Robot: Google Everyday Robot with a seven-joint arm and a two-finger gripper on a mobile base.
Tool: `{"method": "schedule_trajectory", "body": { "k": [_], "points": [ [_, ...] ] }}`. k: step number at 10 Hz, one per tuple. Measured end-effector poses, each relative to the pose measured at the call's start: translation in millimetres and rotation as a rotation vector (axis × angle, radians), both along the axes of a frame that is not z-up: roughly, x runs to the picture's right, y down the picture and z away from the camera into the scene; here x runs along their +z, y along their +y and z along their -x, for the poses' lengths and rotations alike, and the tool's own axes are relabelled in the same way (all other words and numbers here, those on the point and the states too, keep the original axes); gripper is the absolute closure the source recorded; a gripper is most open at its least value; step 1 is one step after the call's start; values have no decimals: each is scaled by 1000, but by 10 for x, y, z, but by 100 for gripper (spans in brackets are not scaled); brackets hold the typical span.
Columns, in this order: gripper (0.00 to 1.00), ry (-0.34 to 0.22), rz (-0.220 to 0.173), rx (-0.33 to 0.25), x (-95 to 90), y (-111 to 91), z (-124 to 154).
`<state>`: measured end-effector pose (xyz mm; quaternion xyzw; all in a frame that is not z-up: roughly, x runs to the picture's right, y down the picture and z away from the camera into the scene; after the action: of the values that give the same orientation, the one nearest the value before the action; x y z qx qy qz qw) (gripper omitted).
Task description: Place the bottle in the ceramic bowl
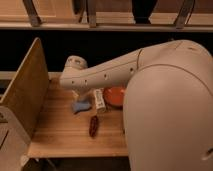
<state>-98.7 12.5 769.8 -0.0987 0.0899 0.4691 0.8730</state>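
The bottle (100, 99) is small and pale with a light label. It stands on the wooden table (60, 135), just under my forearm and touching the left edge of the ceramic bowl (116, 95). The bowl is reddish-orange and partly hidden by my arm. My gripper (76, 93) hangs below the arm's far end, left of the bottle and above a flat blue-grey item (80, 106). It is mostly hidden by the forearm.
A dark red elongated object (93, 126) lies in front of the bottle. A tall wooden side panel (26, 90) bounds the table's left. My arm's big white body (170, 115) covers the right side. A shelf rail (100, 25) runs behind.
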Motion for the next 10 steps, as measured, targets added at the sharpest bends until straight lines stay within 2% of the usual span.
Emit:
{"method": "schedule_trajectory", "body": {
  "k": [1, 2, 4, 6, 8, 9, 10],
  "points": [
    [20, 8, 6, 3, 17, 13, -28],
    [20, 37, 24, 31, 71, 58, -135],
    [20, 192, 88, 165, 262, 214, -659],
    [20, 297, 142, 268, 372, 344, -868],
    [20, 346, 193, 330, 425, 459, -857],
    [20, 353, 239, 350, 433, 561, -740],
    [20, 350, 272, 342, 423, 634, -629]
  ]
}}
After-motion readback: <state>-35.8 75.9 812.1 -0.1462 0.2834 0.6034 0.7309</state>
